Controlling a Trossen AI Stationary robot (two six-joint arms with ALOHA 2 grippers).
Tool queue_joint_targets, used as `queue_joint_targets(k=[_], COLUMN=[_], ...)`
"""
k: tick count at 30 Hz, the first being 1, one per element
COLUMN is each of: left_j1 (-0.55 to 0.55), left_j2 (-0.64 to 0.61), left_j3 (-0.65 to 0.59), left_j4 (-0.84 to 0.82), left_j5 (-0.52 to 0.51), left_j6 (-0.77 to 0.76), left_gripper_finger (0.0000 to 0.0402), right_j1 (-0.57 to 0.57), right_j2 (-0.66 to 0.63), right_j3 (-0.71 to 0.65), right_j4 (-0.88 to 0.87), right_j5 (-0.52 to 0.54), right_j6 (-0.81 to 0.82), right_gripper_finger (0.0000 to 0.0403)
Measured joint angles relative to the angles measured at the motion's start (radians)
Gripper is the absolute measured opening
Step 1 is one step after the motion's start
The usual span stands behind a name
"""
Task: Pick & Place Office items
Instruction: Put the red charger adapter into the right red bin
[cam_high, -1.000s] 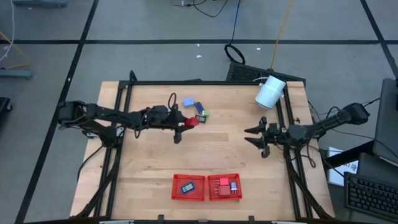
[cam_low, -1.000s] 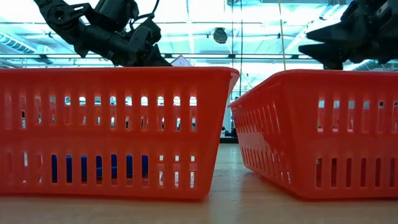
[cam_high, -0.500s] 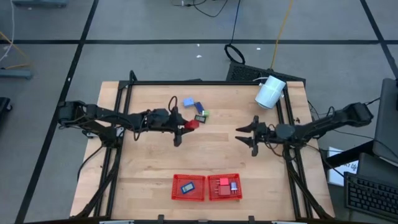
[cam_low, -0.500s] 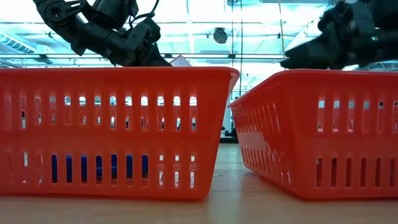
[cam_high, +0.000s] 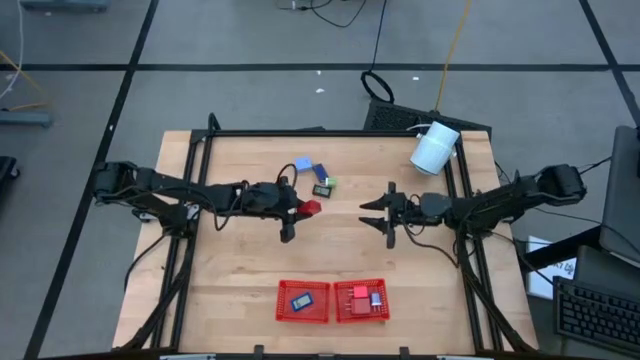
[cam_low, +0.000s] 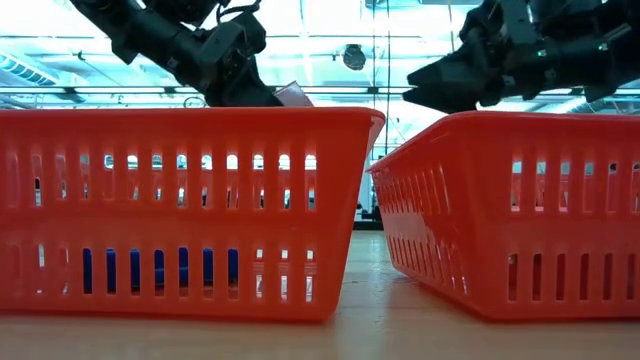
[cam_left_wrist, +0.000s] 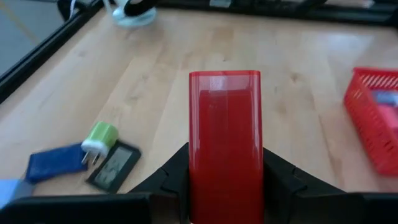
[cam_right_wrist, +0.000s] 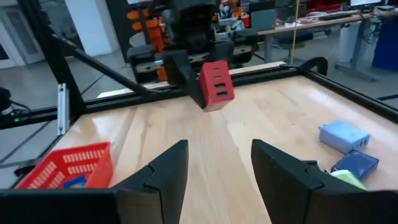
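Above the table (cam_high: 230, 270), the left gripper (cam_high: 300, 209) is clamped on a red block (cam_high: 309, 209), just beside the green piece (cam_high: 331, 183). Left wrist: red block pinched. Right wrist: right gripper (cam_right_wrist: 214, 165) fingers apart, empty, facing it.

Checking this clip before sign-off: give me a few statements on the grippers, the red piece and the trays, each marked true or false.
1. The left gripper is shut on the red piece. True.
2. The right gripper holds a blue piece. False: it is open and holds nothing.
3. Both red trays are empty. False: the left tray holds a blue piece and the right tray holds red items.
4. The white cylinder lies at the table's far right corner. True.
5. The green piece sits in a tray. False: it lies on the table.
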Motion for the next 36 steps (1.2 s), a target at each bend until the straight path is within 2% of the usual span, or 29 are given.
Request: queue_joint_targets(k=[5, 10, 16, 21, 27, 31, 36], left_j1=[-0.028, -0.05, -0.055, -0.059, -0.077, -0.082, -0.082], left_j2=[0.001, 0.027, 0.185, 0.282, 0.356, 0.383, 0.383], left_j3=[0.017, 0.041, 0.15, 0.28, 0.377, 0.405, 0.415], left_j4=[-0.01, 0.003, 0.01, -0.023, -0.098, -0.114, -0.181], left_j5=[-0.014, -0.018, 0.037, 0.116, 0.091, 0.09, 0.064], left_j6=[-0.002, -0.001, 0.047, 0.101, 0.124, 0.143, 0.141], left_gripper_finger=[0.0121, 0.0121, 0.0121, 0.0121, 0.0121, 0.0121, 0.0121], right_j1=[-0.009, -0.009, -0.009, -0.006, 0.018, 0.035, 0.049], right_j2=[0.083, 0.148, 0.179, 0.183, 0.183, 0.183, 0.183], right_j3=[0.001, 0.003, 0.059, 0.088, 0.09, 0.09, 0.09], right_j4=[0.108, 0.167, 0.161, 0.088, 0.08, 0.075, 0.069], right_j5=[-0.001, -0.001, -0.021, -0.057, -0.056, -0.056, -0.106], right_j6=[0.013, 0.009, 0.013, 0.015, 0.016, 0.027, 0.046], right_gripper_finger=[0.018, 0.0229, 0.028, 0.0281, 0.0265, 0.0261, 0.0267])
